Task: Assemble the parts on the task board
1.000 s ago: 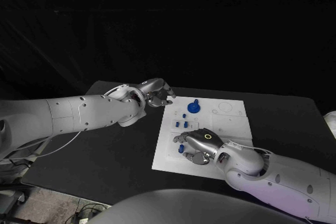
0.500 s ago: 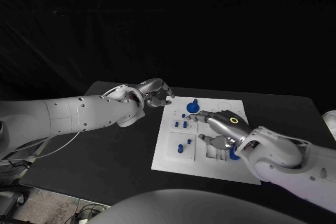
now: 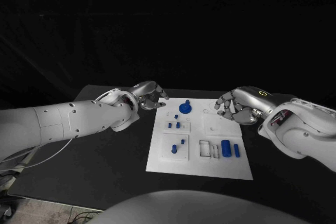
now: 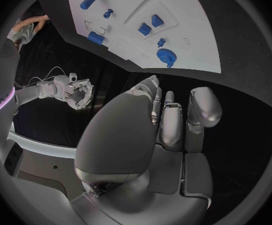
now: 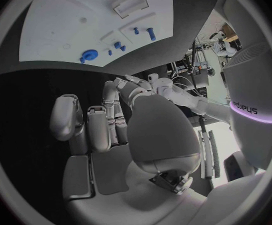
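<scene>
Starting on your left, the left hand (image 3: 149,95) hangs off the far-left corner of the task board (image 3: 238,168), over the black table (image 3: 105,156). Its fingers are curled in toward the palm and the wrist view shows nothing in them, so read it as partly open and empty.

Moving onto the board, you can see a blue gear-like part (image 3: 185,107) standing near the far edge. Just nearer to you sits a small cluster of blue pegs (image 3: 173,124), and below that a raised square plate carrying two more small blue pieces (image 3: 177,146). To the right of that plate lie rectangular recesses (image 3: 204,148) that look unfilled, then a large blue cylinder (image 3: 226,148) with a slimmer blue pin (image 3: 237,150) just beside it, both lying flat rather than seated. The far-right part of the board shows pale circular outlines that also look empty.

At the right, the right hand (image 3: 238,106) hovers over the board's far-right edge, fingers bent inward, holding nothing that you can see.

By my reading, you are partway through at best: some pieces seem seated, but the cylinder, the pin and several slots remain, and neither hand has a part.
</scene>
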`<state>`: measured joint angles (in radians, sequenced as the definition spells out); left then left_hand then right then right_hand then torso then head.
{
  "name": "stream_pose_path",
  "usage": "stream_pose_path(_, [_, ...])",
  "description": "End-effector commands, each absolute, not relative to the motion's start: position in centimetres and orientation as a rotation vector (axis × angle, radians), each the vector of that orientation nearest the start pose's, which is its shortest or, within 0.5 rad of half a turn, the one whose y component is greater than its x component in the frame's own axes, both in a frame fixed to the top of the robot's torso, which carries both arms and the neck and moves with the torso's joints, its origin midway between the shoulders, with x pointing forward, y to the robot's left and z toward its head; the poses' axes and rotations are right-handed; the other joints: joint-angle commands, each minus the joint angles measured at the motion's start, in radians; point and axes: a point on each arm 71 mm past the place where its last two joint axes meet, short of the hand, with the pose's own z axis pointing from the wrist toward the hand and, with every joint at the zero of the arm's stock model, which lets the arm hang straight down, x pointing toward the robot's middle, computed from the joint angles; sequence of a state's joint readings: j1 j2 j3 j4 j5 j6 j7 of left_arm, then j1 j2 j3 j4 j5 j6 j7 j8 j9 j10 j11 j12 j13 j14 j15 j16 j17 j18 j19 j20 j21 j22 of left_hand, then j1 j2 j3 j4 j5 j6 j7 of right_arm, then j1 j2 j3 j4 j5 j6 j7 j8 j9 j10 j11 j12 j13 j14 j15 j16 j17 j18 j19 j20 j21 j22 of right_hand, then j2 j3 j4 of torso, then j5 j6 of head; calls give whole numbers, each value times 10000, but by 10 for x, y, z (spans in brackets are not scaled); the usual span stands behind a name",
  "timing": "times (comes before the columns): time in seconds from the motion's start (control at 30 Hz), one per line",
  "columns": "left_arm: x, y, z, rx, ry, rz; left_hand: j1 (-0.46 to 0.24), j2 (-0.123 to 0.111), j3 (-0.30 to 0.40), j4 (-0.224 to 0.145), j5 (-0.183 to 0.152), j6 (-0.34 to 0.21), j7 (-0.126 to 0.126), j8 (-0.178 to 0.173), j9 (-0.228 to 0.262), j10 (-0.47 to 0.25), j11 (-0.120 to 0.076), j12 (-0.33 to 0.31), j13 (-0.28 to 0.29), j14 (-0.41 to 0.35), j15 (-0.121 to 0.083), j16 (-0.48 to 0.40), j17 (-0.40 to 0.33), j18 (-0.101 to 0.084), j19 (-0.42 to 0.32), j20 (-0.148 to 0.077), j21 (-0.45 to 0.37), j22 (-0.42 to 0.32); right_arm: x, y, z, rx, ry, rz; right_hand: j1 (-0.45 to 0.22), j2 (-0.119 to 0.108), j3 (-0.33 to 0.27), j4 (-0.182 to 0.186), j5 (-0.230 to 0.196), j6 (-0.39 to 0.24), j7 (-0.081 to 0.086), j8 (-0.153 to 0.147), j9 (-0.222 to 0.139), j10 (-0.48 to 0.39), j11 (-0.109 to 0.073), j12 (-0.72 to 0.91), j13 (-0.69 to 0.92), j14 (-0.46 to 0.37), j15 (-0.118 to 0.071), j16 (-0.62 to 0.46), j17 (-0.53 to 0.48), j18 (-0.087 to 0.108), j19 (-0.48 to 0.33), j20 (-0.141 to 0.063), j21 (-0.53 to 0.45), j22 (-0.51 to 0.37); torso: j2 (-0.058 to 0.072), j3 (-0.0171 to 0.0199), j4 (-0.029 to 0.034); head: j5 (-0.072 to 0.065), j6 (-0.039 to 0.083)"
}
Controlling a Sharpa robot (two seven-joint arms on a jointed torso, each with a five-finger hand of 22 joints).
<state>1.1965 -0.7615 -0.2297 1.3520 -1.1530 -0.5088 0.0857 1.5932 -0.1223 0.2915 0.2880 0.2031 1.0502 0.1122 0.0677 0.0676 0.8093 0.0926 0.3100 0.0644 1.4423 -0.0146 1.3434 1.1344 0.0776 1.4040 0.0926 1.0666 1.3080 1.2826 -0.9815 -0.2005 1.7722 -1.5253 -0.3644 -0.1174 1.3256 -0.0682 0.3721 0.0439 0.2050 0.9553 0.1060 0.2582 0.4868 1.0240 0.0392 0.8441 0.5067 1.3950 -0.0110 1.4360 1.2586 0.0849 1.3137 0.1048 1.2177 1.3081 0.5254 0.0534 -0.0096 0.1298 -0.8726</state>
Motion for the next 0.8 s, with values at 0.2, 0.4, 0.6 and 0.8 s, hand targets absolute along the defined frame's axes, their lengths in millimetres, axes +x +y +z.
stream_pose_path(0.2, [485, 211, -251, -466, 16758, -7646, -87, 69, 75, 13, 59, -117, -31, -18, -1, 590, 48, 418, 118, 6, 177, 100, 188, 124, 19, 96, 155, 1398, 440, -215, -220, -1476, 21668, 3867, -1699, 146, -1069, 1039, -234, 439, -201, 35, 341, 5468, -227, 7267, 10641, 1758, -128, 1347, 3122, -570, 1841, -216, 2517, 2266, -81, -40, -9, -311, 0])
stream_pose_path(0.4, [485, 210, -252, -448, 16777, -7676, -90, 66, 77, 13, 59, -118, -28, -18, -1, 597, 49, 428, 119, -3, 182, 88, 160, 128, 12, 101, 133, 1393, 445, -217, -232, -1685, 22919, 2155, -3041, 362, -1651, 1870, -311, 600, -231, -238, 353, 5468, -203, 7267, 10641, 1758, -197, 1347, 3122, -833, 2535, -261, 3482, 2607, -72, -41, 0, -411, 0])
stream_pose_path(0.6, [485, 208, -252, -402, 16825, -7740, -95, 69, 97, 6, 67, -40, 36, 23, 18, 576, 36, 453, 111, -33, 190, 63, 102, 138, -1, 120, 92, 1385, 448, -209, -243, -2044, 23795, 1063, -3485, 457, -1920, 2017, -756, 1093, -308, -426, 201, 5468, -253, 7267, 10641, 1758, -254, 1347, 3122, -821, 2509, -301, 3448, 2591, -71, -39, 2, -422, 0])
stream_pose_path(0.8, [484, 206, -252, -365, 16867, -7795, -95, 68, 107, 3, 68, 15, 61, 50, 29, 556, 30, 465, 104, -49, 191, 53, 78, 146, -11, 128, 66, 1379, 452, -199, -255, -2449, 24182, 481, -4027, 501, -2270, 2206, -1195, 1631, -423, -563, 59, 5468, -368, 7267, 10641, 1758, -361, 1347, 3122, -806, 2475, -396, 3405, 2571, -63, -45, 10, -427, 0])
